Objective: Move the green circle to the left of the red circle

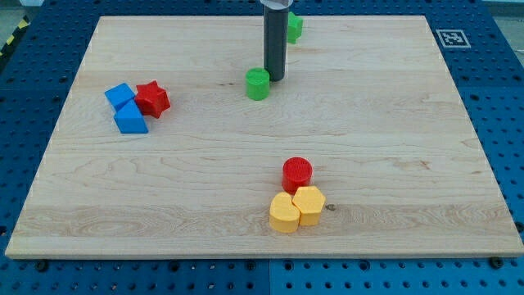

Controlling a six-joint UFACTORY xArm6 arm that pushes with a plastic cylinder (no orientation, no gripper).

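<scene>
— Eight blocks on the wooden board (393,147), by our count. Do we agree on that?

— We do. Starting with the task's pieces: the green circle (258,83) sits in the upper middle of the board, and the red circle (297,173) lies well apart from it, toward the view's bottom and slightly to the view's right.

— And the rod (274,41)?

— We see it coming down from the view's top edge, dark and upright. My tip (275,79) rests at board level just beside the green circle, on that block's upper right side. We cannot tell whether they touch or stand a hair apart. It has no jaws at all, so it grasps nothing; it only stands next to the block.

— What crowds the red circle?

— Two yellow pieces, both touching it from the view's bottom: a yellow hexagon (310,204) on the right and a yellow heart-like block (283,214) on the left, pressed against each other.

— Over at the view's left?

— We note a cluster of three: a red star (152,98), with a blue cube (119,95) against its left side and a second blue block (130,120) just below that, its shape unclear to us.

— Anything behind the rod?

— One more green block (294,27) near the board's top edge, partly hidden by the rod, so we leave its shape unnamed. Beyond the board we see the blue perforated table (499,98), and a black-and-white marker tag (451,38) at the board's top right corner.
</scene>
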